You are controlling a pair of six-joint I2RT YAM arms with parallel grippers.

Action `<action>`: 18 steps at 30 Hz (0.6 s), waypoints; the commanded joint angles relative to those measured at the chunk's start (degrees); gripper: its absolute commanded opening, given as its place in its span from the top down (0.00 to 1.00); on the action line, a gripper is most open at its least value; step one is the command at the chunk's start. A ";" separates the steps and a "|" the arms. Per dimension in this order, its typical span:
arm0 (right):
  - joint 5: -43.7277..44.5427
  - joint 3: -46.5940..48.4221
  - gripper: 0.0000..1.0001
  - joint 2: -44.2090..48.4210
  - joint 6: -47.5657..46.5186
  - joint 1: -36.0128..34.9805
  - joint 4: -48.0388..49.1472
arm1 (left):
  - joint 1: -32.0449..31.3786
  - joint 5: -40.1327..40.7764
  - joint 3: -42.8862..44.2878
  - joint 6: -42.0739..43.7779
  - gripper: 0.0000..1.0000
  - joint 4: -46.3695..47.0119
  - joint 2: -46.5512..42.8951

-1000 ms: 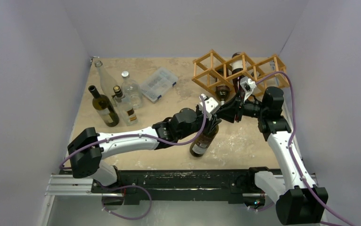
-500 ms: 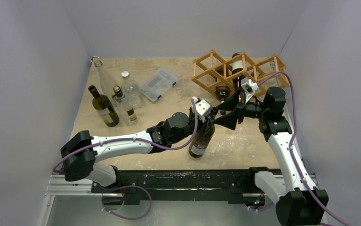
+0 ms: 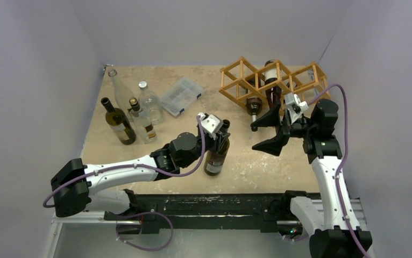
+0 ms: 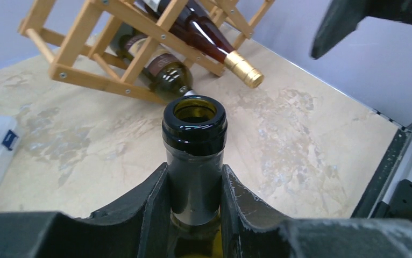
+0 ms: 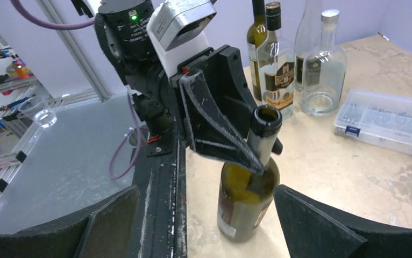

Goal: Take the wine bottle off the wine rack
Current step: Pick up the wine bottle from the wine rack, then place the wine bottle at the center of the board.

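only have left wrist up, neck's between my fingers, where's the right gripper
Observer: The right gripper is open wide, off to the bottle's right and not touching it.
Operator: is the bottle upright
Observer: Close to upright in the right wrist view, with only the left fingers on its neck.
Operator: anything on my left to avoid
Observer: Yes, four bottles stand together at the far left of the table.
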State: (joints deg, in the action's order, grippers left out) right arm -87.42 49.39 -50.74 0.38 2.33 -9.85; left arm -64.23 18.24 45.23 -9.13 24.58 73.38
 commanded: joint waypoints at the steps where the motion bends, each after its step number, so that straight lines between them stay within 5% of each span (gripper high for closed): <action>1: -2.19 -1.09 0.01 1.11 -0.82 1.61 1.77 | 3.17 2.01 -1.64 1.39 1.00 7.20 -5.69; 18: 3.63 -7.12 0.01 1.17 -10.37 3.65 -0.13 | 20.40 -2.68 -9.59 1.53 1.00 14.63 -13.78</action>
State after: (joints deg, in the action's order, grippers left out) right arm -84.93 41.85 -49.80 -5.96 5.69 -8.10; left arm -47.11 17.50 35.44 -7.92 28.88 62.41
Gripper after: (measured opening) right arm 0.987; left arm 0.311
